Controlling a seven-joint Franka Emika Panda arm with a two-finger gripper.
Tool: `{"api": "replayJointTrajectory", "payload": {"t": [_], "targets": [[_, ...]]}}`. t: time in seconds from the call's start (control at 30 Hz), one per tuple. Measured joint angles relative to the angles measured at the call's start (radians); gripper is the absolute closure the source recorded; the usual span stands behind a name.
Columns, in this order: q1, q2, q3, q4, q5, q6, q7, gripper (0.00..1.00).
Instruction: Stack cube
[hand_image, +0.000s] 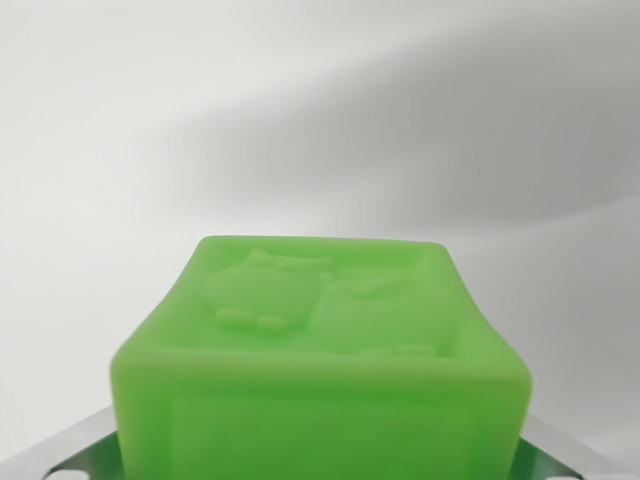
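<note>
Green cube (320, 350) fills the lower wrist view, 2 raised animal figures on top, above a white surface (200, 120); claw grip — cannot tell.

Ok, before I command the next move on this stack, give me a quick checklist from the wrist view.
1. Green cube in view: ok, it fills the lower middle, close to the camera.
2. Cube seated between the fingers: cannot tell; only metal parts show at the bottom corners beside it.
3. Cube level: ok, its embossed top face looks roughly square to the camera.
4. Target cube in sight: not ok, only a blurred white background shows behind.
5. Cube lifted clear of the surface: cannot tell.
</note>
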Motion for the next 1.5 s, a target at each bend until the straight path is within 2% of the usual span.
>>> {"api": "replayJointTrajectory", "payload": {"t": [1.5], "targets": [[-0.132, -0.003, -0.059, -0.006, 0.013, 0.004, -0.256, 1.0]]}}
